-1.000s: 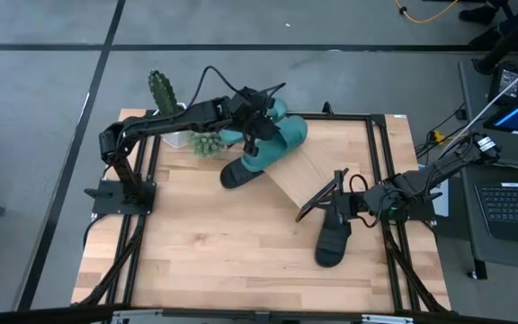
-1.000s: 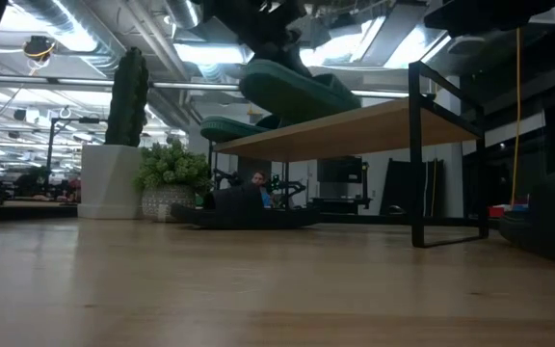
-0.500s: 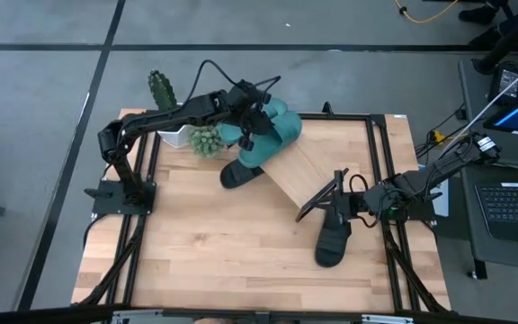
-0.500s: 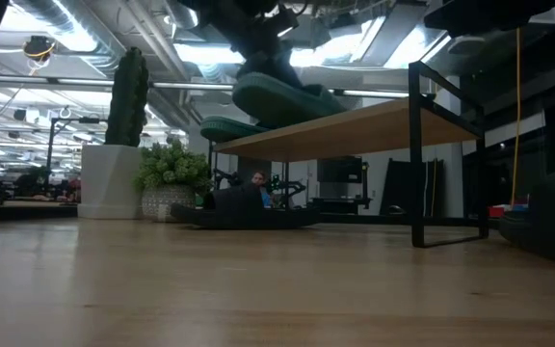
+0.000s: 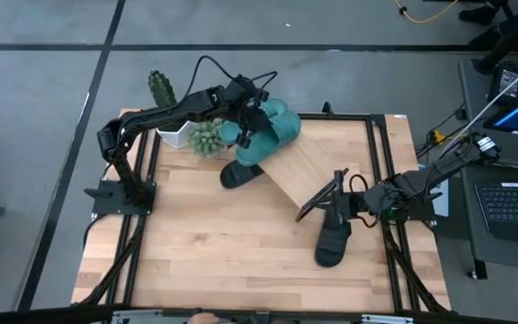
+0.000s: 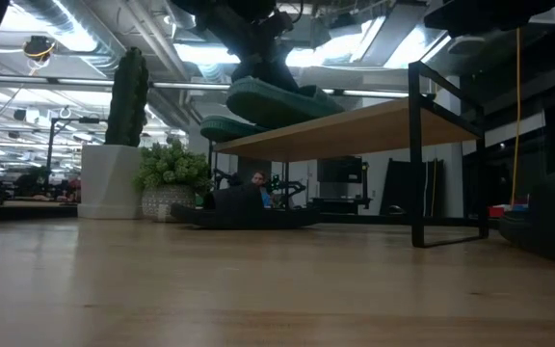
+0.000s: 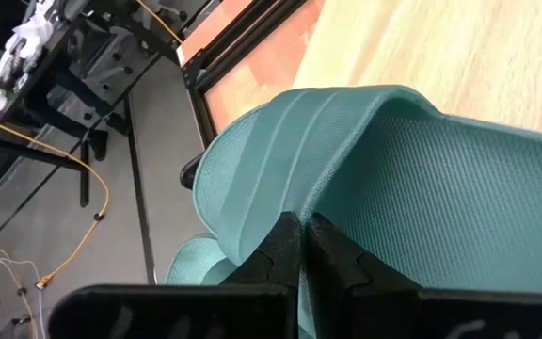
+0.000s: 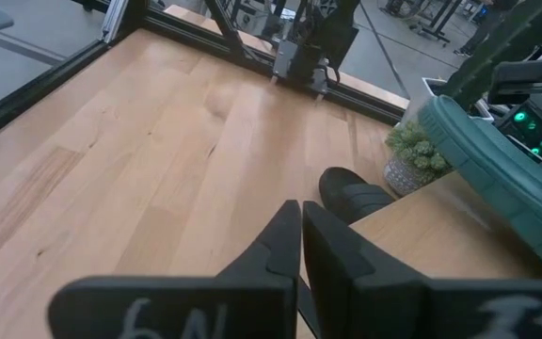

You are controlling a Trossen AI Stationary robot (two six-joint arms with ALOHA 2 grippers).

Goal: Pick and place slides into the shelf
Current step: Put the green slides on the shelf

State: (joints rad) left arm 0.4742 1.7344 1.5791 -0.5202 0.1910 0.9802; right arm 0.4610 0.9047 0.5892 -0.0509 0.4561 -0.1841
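My left gripper point(image 5: 245, 126) is shut on a teal slide point(image 5: 272, 135) just over the far end of the shelf point(image 5: 308, 171), a slanted light-wood board; whether the slide touches the board I cannot tell. A second teal slide point(image 6: 224, 125) lies on the shelf's far end beside it. One black slide point(image 5: 239, 174) lies on the table by the shelf's left side. Another black slide point(image 5: 331, 245) lies on the table under my right gripper point(image 5: 333, 212), which hangs shut and holds nothing. My left gripper pinches the edge of the teal slide's broad strap point(image 7: 273, 193) between its two fingers point(image 7: 332, 259). The fingers slant down from the table's left. The slide hangs below them, roughly level, over the shelf's board point(image 6: 355, 120).
A tall cactus in a white pot point(image 5: 163, 94) and a small green plant point(image 5: 207, 140) stand at the table's far left, close to my left arm. Black frame rails point(image 5: 380, 162) run along the table's sides. The near half of the tabletop point(image 5: 232, 252) is bare wood.
My left gripper has carried the teal slide toward the table's far left, nearer the other teal slide, and a little lower over the shelf. It stays shut on the strap.
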